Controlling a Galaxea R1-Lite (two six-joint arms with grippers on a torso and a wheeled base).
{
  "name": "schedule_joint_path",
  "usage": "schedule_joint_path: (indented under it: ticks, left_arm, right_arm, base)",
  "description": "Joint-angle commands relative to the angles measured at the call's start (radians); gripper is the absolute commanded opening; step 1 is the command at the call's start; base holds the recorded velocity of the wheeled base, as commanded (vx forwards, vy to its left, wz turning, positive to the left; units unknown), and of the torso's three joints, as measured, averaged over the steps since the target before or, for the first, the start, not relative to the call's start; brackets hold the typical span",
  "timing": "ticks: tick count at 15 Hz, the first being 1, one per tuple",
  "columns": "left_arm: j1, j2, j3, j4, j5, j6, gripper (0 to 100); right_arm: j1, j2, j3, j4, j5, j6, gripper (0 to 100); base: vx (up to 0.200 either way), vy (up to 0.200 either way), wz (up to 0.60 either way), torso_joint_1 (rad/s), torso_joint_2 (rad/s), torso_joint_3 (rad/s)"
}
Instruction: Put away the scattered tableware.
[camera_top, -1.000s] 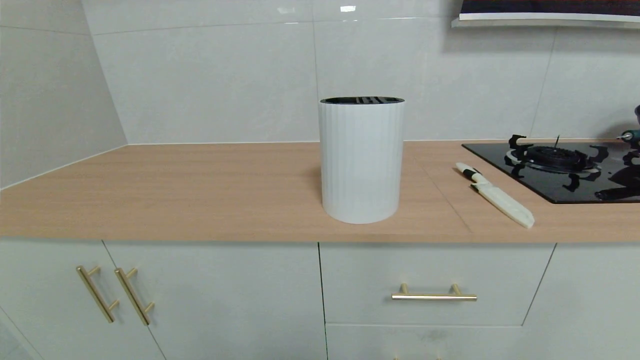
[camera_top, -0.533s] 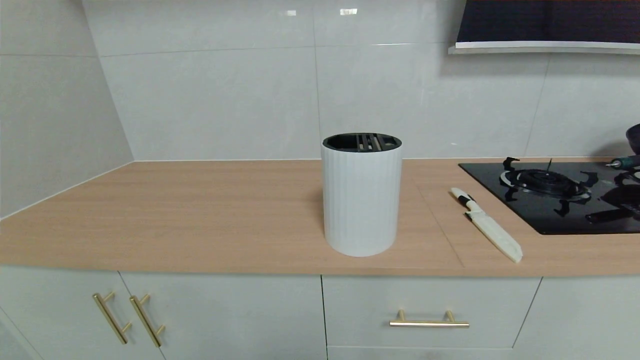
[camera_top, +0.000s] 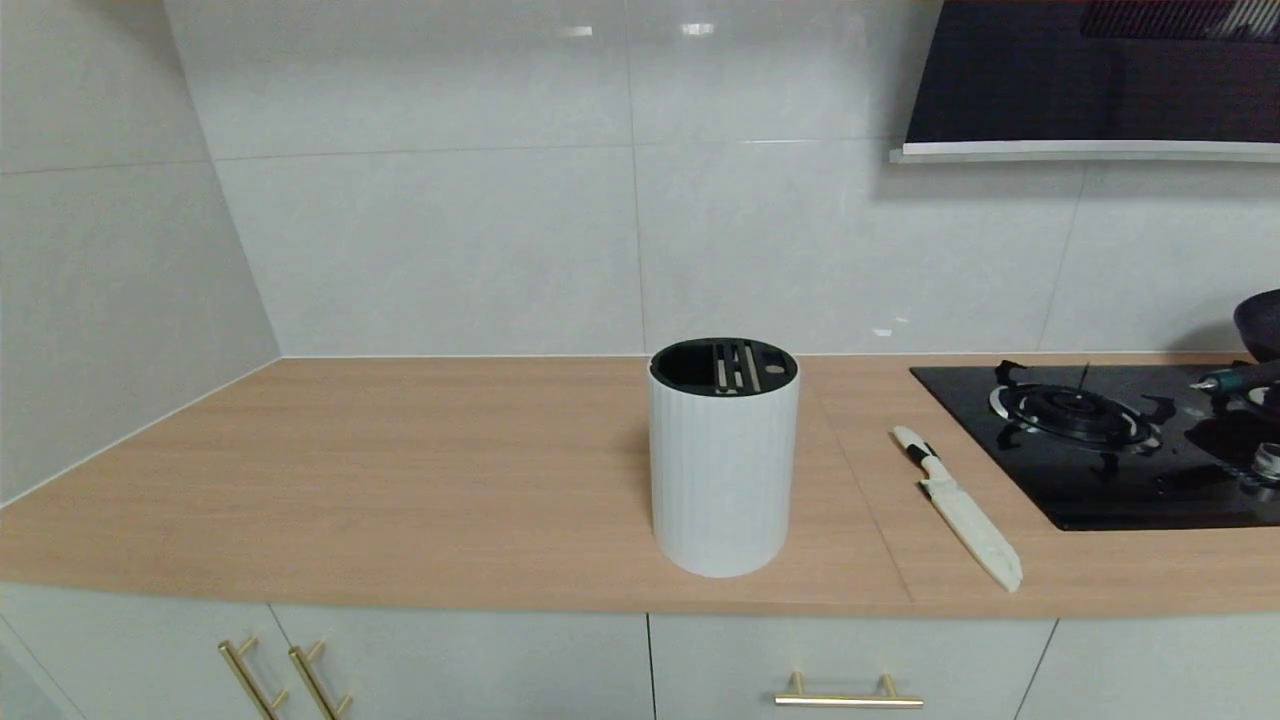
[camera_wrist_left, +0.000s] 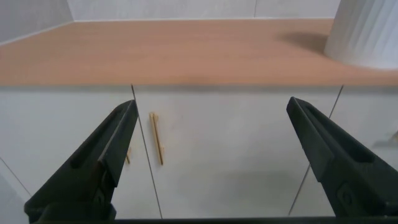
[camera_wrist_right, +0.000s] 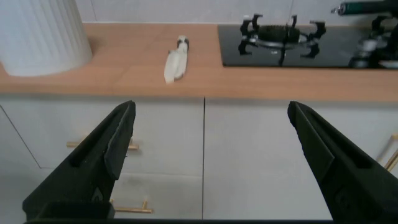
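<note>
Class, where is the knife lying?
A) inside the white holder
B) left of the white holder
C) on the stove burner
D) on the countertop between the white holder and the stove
D: the knife lies flat on the countertop, white holder on one side, stove on the other.

Kitchen: a gas hob (camera_top: 1080, 450) is sitting in the wooden countertop (camera_top: 400, 470), a range hood (camera_top: 1090, 80) hanging above the hob, a tiled wall (camera_top: 450, 200) standing behind it.

Counter (camera_top: 400, 480): wooden top, spans the lower half of the frame.
Holder (camera_top: 722, 470): white ribbed cylinder, black slotted top, upright, centre frame.
Knife (camera_top: 957, 505): pale blade, white-and-black handle, lying flat, right of centre, apart from holder.
Hob (camera_top: 1100, 500): black glass, right edge, near knife.
</note>
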Motion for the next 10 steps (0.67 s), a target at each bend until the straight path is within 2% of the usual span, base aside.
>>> schedule_joint_path:
  ticks: [1, 10]
  left_arm:
    - [0.0, 0.0, 0.0, 0.0, 0.0, 0.0, 100]
    - [0.0, 0.0, 0.0, 0.0, 0.0, 0.0, 100]
  right_arm:
    - [0.0, 0.002, 0.0, 0.0, 0.0, 0.001, 100]
    - [0.0, 0.002, 0.0, 0.0, 0.0, 0.001, 100]
  base:
    - [0.0, 0.0, 0.0, 0.246, -0.53, -0.295]
    - [0.0, 0.0, 0.0, 0.261, -0.56, -0.297]
